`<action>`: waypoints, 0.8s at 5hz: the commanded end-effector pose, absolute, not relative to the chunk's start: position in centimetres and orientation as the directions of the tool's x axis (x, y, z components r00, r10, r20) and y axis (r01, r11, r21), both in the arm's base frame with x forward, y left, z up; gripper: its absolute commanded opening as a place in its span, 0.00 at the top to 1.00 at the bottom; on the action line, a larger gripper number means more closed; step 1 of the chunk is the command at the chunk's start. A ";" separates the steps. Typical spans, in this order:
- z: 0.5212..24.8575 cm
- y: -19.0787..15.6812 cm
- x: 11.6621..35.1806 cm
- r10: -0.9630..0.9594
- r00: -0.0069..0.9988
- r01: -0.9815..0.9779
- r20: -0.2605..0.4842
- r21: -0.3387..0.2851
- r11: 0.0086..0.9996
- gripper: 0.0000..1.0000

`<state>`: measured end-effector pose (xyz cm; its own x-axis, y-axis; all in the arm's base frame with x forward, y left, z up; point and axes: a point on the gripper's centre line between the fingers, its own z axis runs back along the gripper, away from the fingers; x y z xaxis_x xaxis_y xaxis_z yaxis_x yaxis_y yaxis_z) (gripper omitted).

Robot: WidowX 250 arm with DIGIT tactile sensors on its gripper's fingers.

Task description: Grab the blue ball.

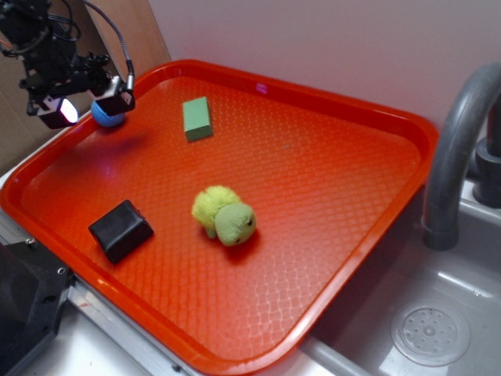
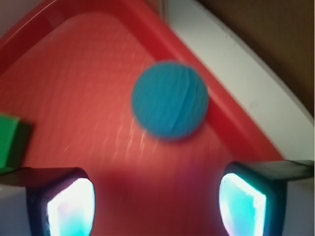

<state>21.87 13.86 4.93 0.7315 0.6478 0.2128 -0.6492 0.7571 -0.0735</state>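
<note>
Gripper (image 1: 84,103): jaws stand wide apart with nothing between them; in the wrist view the two lit pads (image 2: 71,206) sit at the bottom corners with bare tray showing in the gap.
Arm pose: the black arm comes in from the upper left corner of the exterior view, wrist angled down toward the tray's far left corner, fingers raised above the surface and casting a shadow on it.
Blue ball (image 1: 107,114): rests on the tray near its far left corner, close to the raised rim; in the exterior view it shows just behind and below the right-hand finger, partly hidden. From the wrist it lies ahead of the pads, roughly centred between them, not touched by either.
Green block (image 1: 197,118): lies flat on the tray, near the ball, toward the back rim.
Plush toy (image 1: 224,215): yellow-green, mid-tray, well apart from the ball.
Black block (image 1: 120,229): near the tray's front left edge.
Tray (image 1: 368,204): red, textured, resting beside a sink (image 1: 438,313) with a grey faucet (image 1: 458,149).
</note>
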 end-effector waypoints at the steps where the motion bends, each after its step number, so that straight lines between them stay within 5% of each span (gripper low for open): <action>1: 5.8 17.2 23.9 0.674 0.678 -0.694 0.295 -0.047 0.719 0.00; 3: 4.2 17.0 25.3 0.705 0.618 -0.740 0.347 -0.047 0.671 0.00; 4: 3.6 16.9 25.3 0.715 0.601 -0.754 0.357 -0.045 0.655 1.00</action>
<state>26.08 16.68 3.18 0.6027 0.7117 0.3609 -0.7519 0.6579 -0.0416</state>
